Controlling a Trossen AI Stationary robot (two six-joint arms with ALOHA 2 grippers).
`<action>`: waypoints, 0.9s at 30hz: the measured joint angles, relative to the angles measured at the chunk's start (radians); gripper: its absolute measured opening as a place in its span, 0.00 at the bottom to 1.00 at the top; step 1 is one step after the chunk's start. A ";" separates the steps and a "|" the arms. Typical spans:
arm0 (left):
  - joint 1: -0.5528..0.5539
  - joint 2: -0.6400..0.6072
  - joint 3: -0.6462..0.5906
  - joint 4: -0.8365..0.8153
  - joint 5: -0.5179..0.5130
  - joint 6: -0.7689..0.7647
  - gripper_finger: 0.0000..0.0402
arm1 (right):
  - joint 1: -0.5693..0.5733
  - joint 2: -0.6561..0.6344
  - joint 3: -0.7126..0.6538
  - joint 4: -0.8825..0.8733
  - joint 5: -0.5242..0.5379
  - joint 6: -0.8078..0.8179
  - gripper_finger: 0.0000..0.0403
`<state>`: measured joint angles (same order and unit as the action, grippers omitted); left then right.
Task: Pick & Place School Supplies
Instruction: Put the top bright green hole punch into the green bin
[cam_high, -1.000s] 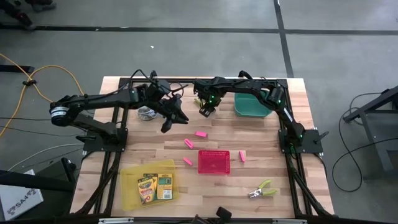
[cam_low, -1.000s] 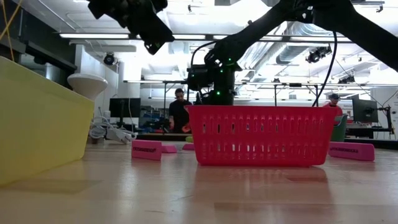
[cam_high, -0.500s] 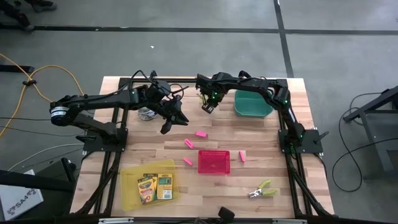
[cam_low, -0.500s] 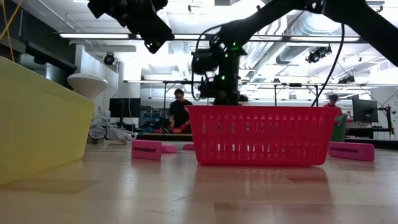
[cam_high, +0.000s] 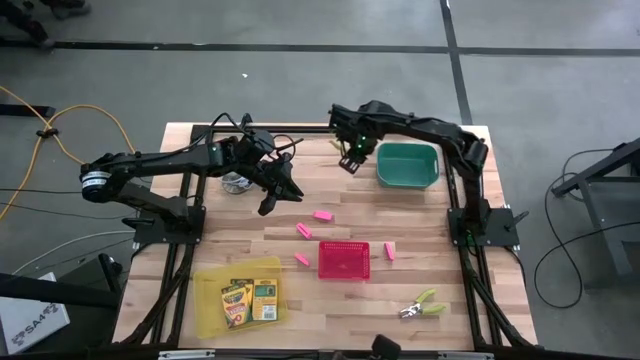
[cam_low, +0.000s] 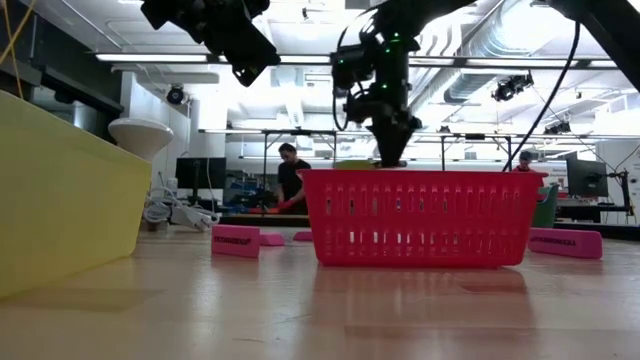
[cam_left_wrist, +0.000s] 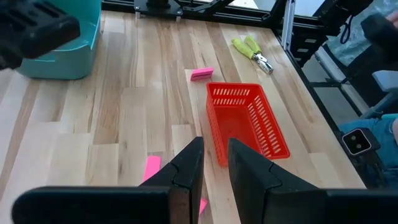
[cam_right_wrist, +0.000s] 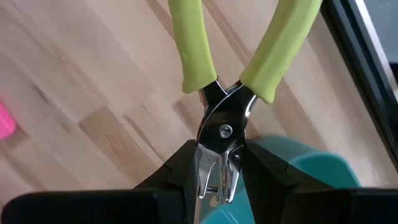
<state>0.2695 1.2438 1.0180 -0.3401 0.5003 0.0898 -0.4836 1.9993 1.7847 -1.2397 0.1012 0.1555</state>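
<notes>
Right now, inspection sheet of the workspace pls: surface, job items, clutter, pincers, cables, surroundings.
Surface: wooden table.
Job's things: crayon boxes in yellow tray; four pink erasers around red basket; one green-handled tool on table.
Clutter: white round object.
Pincers: right pincer shut on second green-handled tool, beside teal bin; left pincer raised, holding nothing.
Cables: orange cable on floor.
Surroundings: person beyond table.

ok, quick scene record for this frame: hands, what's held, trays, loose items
right hand: shut on lime-handled tool, beside green tray
left hand: raised above table, holds nothing
yellow tray: crayon boxes inside
pink basket: no contents visible
loose on table: second lime-handled tool, pink erasers
</notes>
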 joint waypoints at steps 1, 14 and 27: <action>0.000 0.000 0.000 0.000 0.000 0.000 0.17 | -0.002 -0.001 0.000 -0.013 0.001 -0.003 0.24; 0.000 0.000 0.000 -0.035 0.000 0.000 0.17 | -0.033 -0.063 -0.003 -0.158 0.002 -0.045 0.24; 0.000 0.000 0.000 -0.044 0.000 0.014 0.17 | -0.081 -0.451 -0.512 0.065 -0.031 0.029 0.24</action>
<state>0.2699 1.2438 1.0180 -0.3840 0.5003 0.1043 -0.5645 1.5482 1.2724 -1.1746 0.0699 0.1850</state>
